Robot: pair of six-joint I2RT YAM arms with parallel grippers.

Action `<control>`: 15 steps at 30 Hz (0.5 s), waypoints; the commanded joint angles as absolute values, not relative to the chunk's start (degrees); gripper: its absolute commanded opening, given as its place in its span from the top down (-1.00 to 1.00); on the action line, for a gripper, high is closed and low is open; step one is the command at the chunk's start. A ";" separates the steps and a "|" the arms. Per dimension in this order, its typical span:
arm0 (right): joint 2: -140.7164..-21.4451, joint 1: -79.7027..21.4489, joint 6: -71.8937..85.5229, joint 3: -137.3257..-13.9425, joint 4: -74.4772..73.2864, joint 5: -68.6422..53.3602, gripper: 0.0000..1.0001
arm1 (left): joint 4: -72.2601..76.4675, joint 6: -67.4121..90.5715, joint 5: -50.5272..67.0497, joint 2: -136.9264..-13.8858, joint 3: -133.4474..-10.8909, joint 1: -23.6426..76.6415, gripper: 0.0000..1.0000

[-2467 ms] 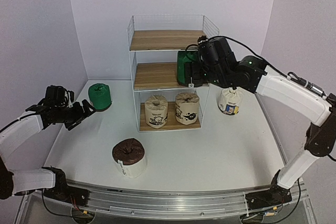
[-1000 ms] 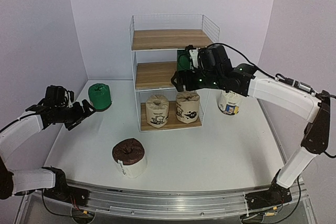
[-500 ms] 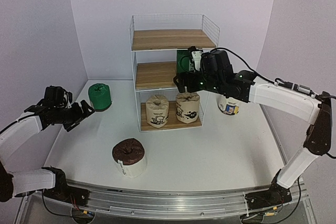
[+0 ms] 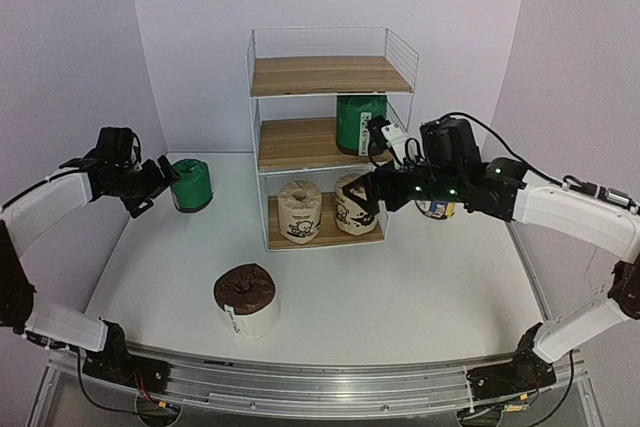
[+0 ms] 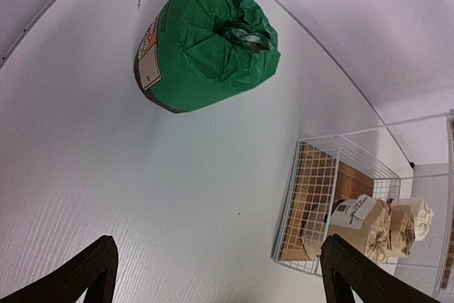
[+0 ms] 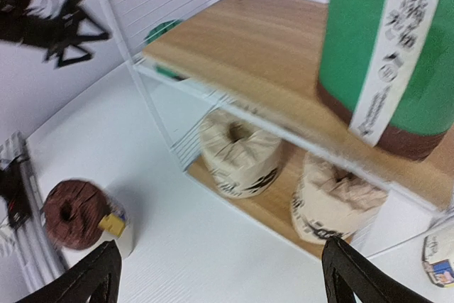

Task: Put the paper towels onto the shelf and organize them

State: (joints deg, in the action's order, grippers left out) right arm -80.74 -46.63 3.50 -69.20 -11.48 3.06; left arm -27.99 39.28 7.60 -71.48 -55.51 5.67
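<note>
My white table [image 4: 400,287] bears a green roll [image 4: 191,185] ahead of my left jaws, the shelf [image 4: 330,75], and a brown-topped roll [image 4: 246,299] (below-left of my right jaws).

A white strip [image 6: 386,47] is running down the green roll [image 6: 351,33] at the upper right of the right wrist view, carrying black East Asian characters too blurred to read. The other green roll [image 5: 213,47], upper middle of the left wrist view, is showing a small white-and-orange label [image 5: 147,62], also illegible.
</note>
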 commanded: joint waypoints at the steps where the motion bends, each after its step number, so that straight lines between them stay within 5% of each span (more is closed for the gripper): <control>1: -72.27 -46.74 0.14 -61.82 -11.34 -17.14 -0.90 | -27.71 42.90 3.70 -85.38 -66.88 4.36 -0.99; 8: -68.01 -46.70 1.79 -56.70 -12.52 -21.49 -0.90 | -30.23 43.67 3.68 -106.47 -87.34 0.23 -0.88; 15: -72.56 -46.68 0.81 -58.32 -13.94 -18.39 -0.90 | -25.07 30.34 3.10 -110.90 -91.00 -0.25 -0.99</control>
State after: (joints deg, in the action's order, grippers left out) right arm -69.52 -46.68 1.30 -56.88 -13.20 -18.29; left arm -26.37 36.83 5.88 -110.39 -86.36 -0.20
